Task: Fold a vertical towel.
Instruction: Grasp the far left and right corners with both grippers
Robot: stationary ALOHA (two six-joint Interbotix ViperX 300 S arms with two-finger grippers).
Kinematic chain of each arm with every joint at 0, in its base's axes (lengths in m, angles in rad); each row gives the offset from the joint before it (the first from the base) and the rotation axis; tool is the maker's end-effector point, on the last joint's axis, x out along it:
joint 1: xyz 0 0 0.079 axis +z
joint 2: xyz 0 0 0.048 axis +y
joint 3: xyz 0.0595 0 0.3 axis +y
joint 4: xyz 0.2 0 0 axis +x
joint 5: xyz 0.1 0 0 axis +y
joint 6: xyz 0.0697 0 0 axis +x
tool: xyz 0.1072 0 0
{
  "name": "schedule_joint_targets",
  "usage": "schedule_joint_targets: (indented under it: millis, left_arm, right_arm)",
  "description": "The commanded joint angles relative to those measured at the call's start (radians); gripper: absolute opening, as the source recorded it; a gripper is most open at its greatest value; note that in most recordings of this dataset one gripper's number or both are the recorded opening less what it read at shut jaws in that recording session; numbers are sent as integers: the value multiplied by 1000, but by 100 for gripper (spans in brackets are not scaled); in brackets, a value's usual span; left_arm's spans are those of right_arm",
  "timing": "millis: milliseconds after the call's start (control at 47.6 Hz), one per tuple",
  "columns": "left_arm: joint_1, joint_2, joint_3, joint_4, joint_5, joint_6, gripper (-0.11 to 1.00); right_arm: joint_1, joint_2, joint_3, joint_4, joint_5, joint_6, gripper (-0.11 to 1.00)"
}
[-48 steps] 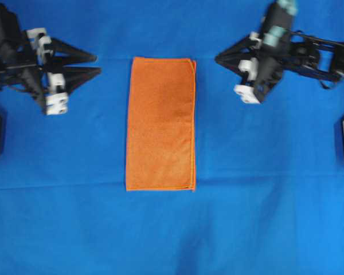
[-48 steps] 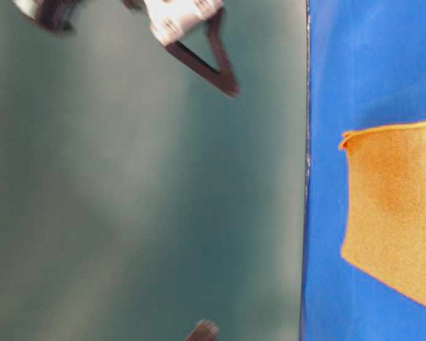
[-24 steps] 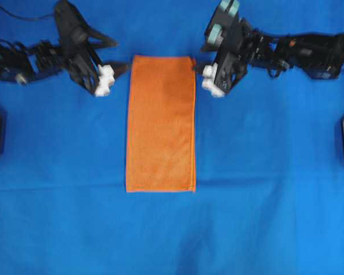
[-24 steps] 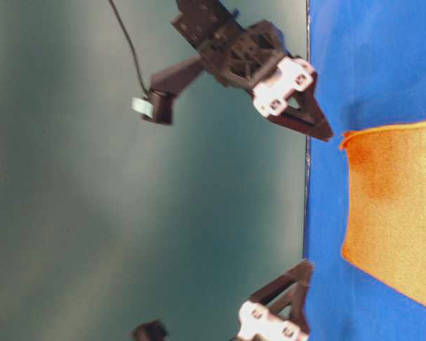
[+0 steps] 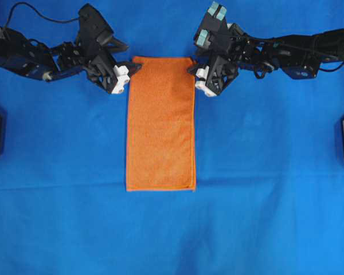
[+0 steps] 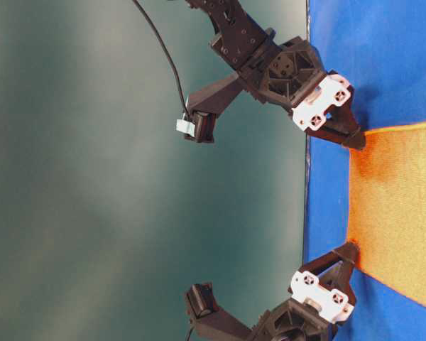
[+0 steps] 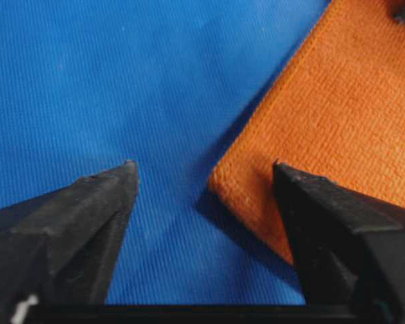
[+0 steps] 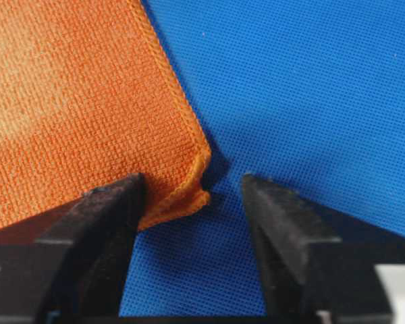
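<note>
Both grippers, left and right, are open wide, each around a top corner of the orange towel.

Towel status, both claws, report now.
Left claw open, straddling the towel's far left corner. Right claw open, straddling the far right corner. Towel flat on the blue cloth, not yet gripped. Nothing in the way.

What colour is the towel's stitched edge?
Orange, matching the towel; clearest in the right wrist view.
</note>
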Motion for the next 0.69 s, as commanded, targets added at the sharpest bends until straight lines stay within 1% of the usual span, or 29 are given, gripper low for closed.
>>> schedule_joint_targets:
  millis: [0,42,84,105,210,231,273,441,673]
  left_arm:
    - [-5,-3,-15,6,-3,6,70]
    - [-9,-2,-17,9,-3,14,61]
    - [-15,0,-18,12,-3,18,51]
    - [-17,0,-20,12,-2,23,43]
    - [-37,2,-25,12,-2,52,16]
    - [-40,2,-25,12,-3,57,11]
    - [-44,2,-26,12,-2,64,4]
    - [-44,-5,-26,12,2,72,3]
    - [-17,-52,-28,12,9,80,3]
  right_arm:
    - [-3,-11,-15,-2,-5,-2,58]
    - [-3,-11,-14,0,-5,-2,53]
    - [-3,-12,-12,-2,-5,-2,44]
    - [-3,-12,-11,-2,-5,-2,37]
    - [-3,-14,-6,0,-6,2,9]
    - [-3,-14,-6,0,-5,3,5]
    - [-3,-17,-3,2,-5,9,4]
    - [-5,-18,0,12,-2,15,4]
    - [-5,-44,2,23,-5,15,4]
